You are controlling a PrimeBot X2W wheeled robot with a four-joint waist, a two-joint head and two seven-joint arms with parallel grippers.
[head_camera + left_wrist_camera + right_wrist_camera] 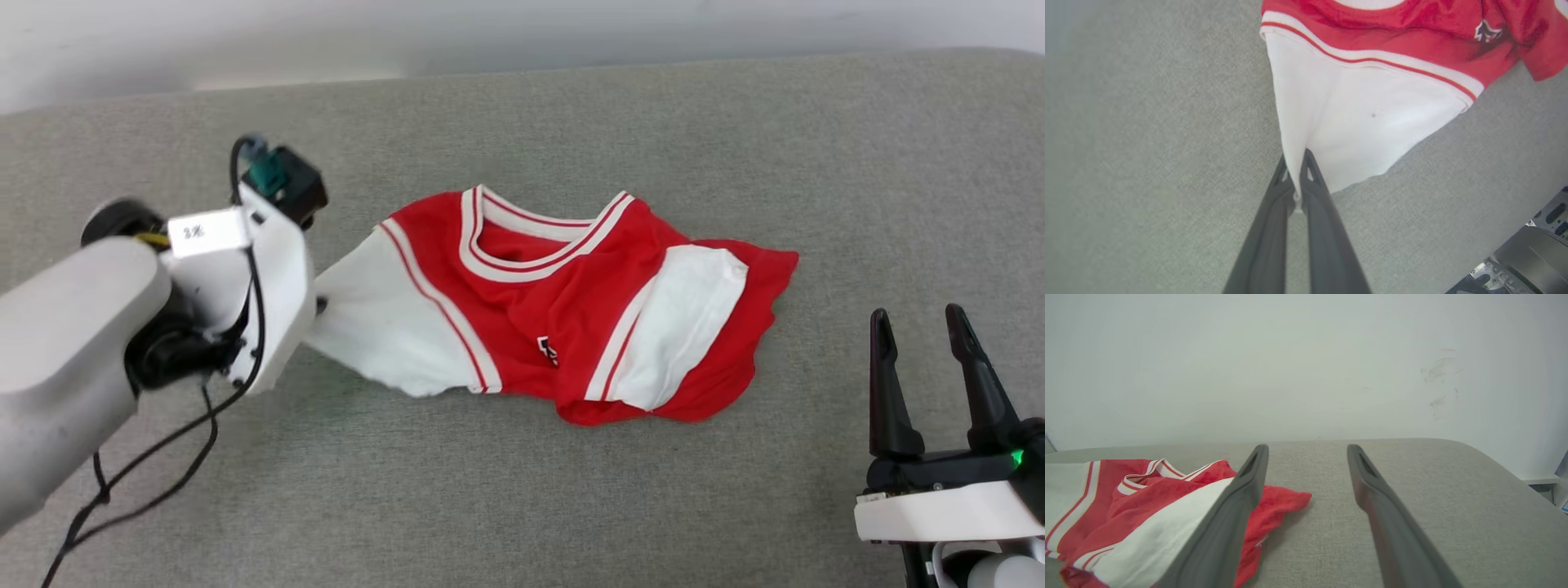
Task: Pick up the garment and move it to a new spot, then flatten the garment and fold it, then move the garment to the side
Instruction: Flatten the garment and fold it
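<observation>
Grey woven fabric covers the broad padded surface (522,506), perhaps a cushion, with a pale wall (1306,355) beyond its far edge. My left tool (1294,165) is pinched together on the white left-hand sleeve of the small red jersey-style shirt (563,302), which lies rumpled mid-surface. My right tool (916,314) hovers, fingers spread, at the near right, apart from the shirt.

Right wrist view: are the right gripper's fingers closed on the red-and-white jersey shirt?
No, the right gripper is open, its dark fingers apart with grey fabric surface between them.
</observation>
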